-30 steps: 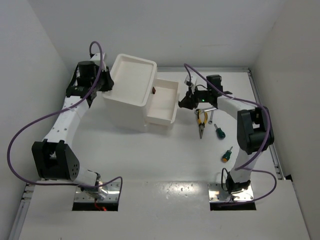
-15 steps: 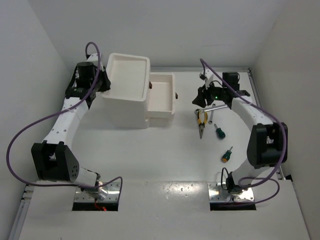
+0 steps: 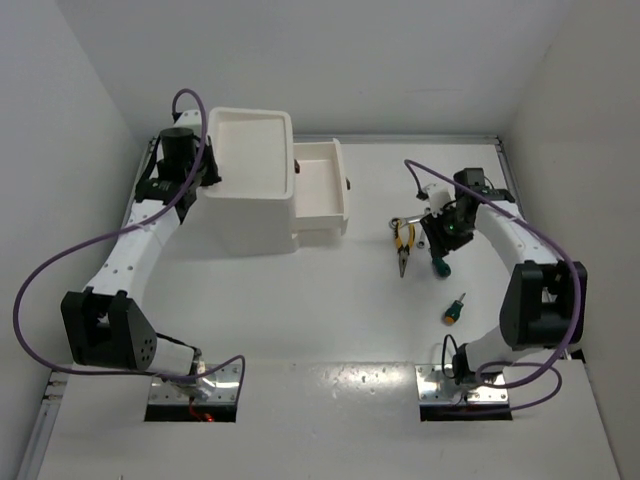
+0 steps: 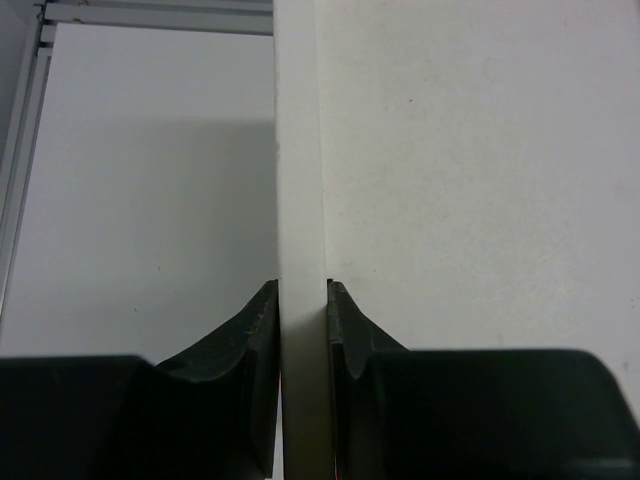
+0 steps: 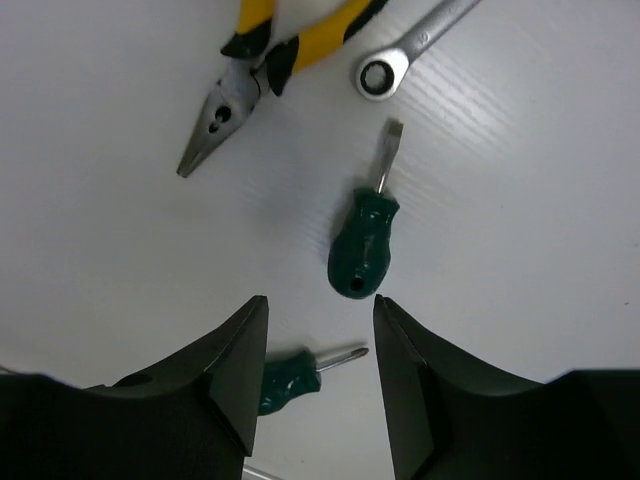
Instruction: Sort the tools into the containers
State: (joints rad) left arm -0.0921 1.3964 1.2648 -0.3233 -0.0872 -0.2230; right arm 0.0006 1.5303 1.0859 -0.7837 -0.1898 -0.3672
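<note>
My left gripper (image 4: 302, 290) is shut on the rim of the large white container (image 3: 250, 165); its fingers pinch the thin white wall (image 4: 300, 180). An open drawer sticks out of its right side. My right gripper (image 5: 320, 310) hangs open over the tools, empty, just short of a green-handled screwdriver (image 5: 362, 250) (image 3: 439, 267). Yellow-handled pliers (image 5: 255, 60) (image 3: 403, 240) lie to the left of it and a silver wrench (image 5: 385, 70) beyond it. A second green screwdriver (image 5: 290, 375) (image 3: 454, 310) lies nearer the arm bases. From above, my right gripper (image 3: 438, 246) covers the tip of the first screwdriver.
White enclosure walls close in on both sides and at the back. A metal rail (image 3: 520, 190) runs along the right table edge. Purple cables (image 3: 60, 260) loop off both arms.
My right gripper has left the drawer, swung right and down over the tools, and opened. My left arm, still gripping the large container, has shifted it back and left and squared it up.
</note>
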